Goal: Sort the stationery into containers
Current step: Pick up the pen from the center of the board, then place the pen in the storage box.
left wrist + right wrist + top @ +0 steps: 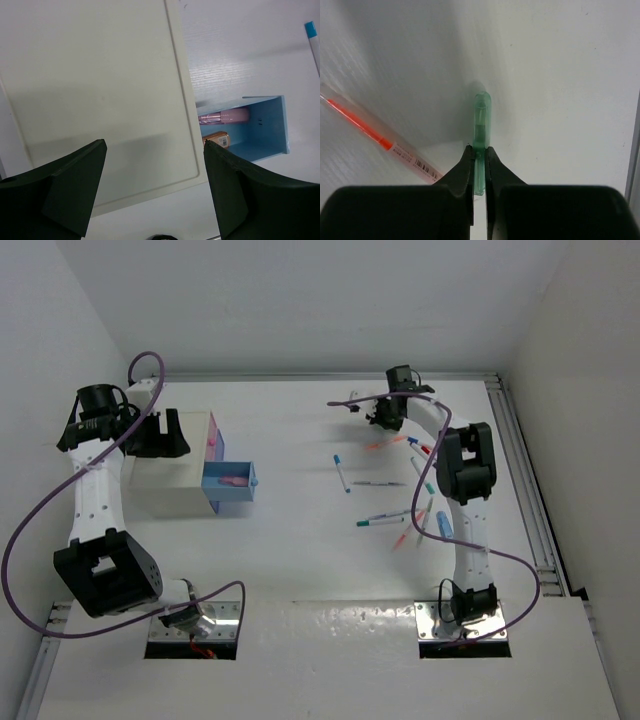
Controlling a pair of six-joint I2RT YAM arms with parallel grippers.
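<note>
My right gripper [479,148] is shut on a translucent green pen piece [481,117] that lies on the white table at the far right. An orange pen [380,140] rests just to its left. In the top view this gripper [385,418] is at the far end of a scatter of pens [385,518]. The left gripper [155,150] hangs open and holds nothing above the white cabinet [100,90]. The blue container [270,135] stands pulled out beside it, with a pink piece [225,117] and an orange-brown piece [217,139] inside. The pink container [213,435] sits just behind it.
A blue-capped white pen [342,473] lies between the blue container [230,485] and the pen scatter. White walls close the table at the back and both sides, and a rail [525,480] runs along the right edge.
</note>
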